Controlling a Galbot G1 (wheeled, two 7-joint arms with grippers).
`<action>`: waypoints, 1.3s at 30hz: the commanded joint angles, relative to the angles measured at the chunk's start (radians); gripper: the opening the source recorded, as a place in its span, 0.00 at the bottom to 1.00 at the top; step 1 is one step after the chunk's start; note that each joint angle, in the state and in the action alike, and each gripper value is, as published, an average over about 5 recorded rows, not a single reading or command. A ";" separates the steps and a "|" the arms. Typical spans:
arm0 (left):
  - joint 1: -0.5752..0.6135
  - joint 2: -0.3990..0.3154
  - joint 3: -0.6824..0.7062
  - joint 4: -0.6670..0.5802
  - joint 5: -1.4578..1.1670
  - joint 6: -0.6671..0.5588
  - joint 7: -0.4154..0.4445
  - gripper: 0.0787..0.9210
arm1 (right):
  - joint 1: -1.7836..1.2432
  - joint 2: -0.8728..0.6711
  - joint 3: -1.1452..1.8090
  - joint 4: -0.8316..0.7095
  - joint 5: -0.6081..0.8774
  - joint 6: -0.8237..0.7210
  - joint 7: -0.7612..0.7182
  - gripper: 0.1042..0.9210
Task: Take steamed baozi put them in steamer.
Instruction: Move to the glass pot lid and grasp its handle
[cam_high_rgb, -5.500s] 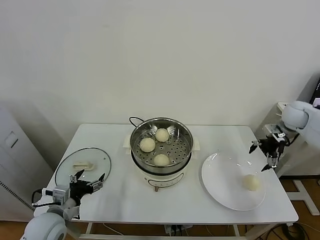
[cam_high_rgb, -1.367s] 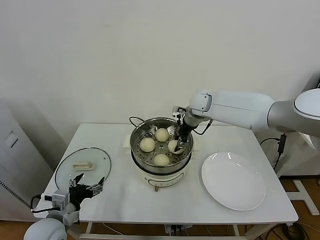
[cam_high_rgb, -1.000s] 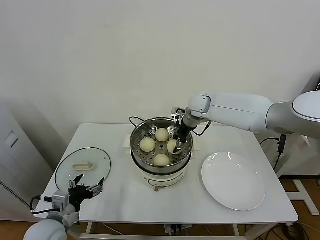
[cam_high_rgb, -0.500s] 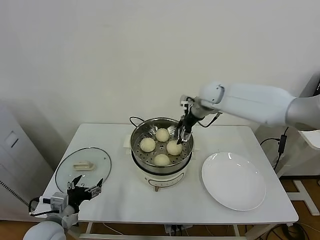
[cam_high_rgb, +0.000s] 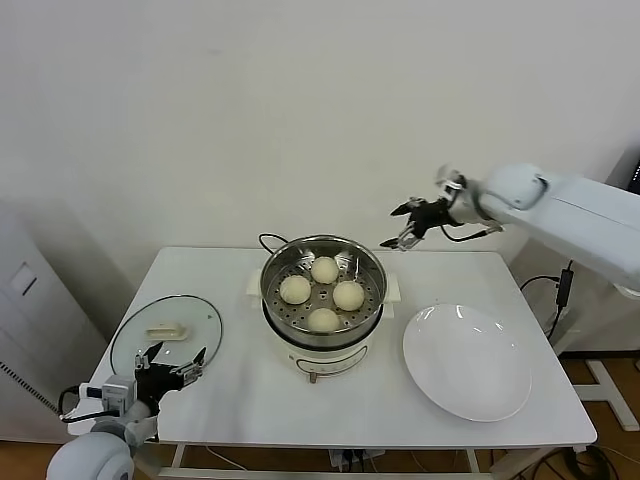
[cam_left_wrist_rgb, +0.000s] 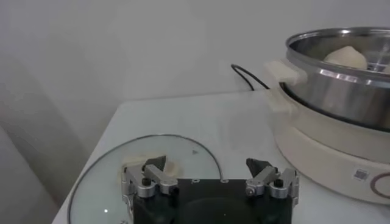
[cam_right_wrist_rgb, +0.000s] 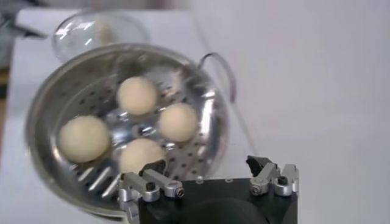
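Several cream-white baozi (cam_high_rgb: 323, 295) sit on the perforated tray inside the shiny steel steamer (cam_high_rgb: 272, 268) at the table's middle; the right wrist view shows them too (cam_right_wrist_rgb: 138, 95). My right gripper (cam_high_rgb: 401, 226) is open and empty, raised above and to the right of the steamer's rim, clear of the buns; its own view shows the jaws (cam_right_wrist_rgb: 207, 170) spread over the pot's edge. My left gripper (cam_high_rgb: 173, 365) is open and empty, parked at the table's front left by the glass lid (cam_left_wrist_rgb: 146, 167).
A flat glass lid (cam_high_rgb: 165, 330) lies front left. A large white plate (cam_high_rgb: 467, 362) lies bare at the right. The steamer's black cord (cam_high_rgb: 267, 241) runs behind it. A wall stands close behind the table.
My right gripper carried the last baozi from the plate into the steamer, let it go beside the others, then rose and drew back to the right. The left arm stayed put.
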 joint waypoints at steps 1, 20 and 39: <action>-0.027 0.003 -0.001 0.007 -0.001 -0.004 0.000 0.88 | -0.631 -0.246 0.722 0.170 -0.012 0.098 0.349 0.88; -0.006 0.015 -0.007 0.077 0.285 -0.151 0.060 0.88 | -1.673 0.318 1.855 0.261 -0.454 0.269 0.455 0.88; -0.010 -0.058 -0.050 0.408 1.433 -0.627 0.009 0.88 | -1.757 0.501 1.943 0.203 -0.569 0.323 0.345 0.88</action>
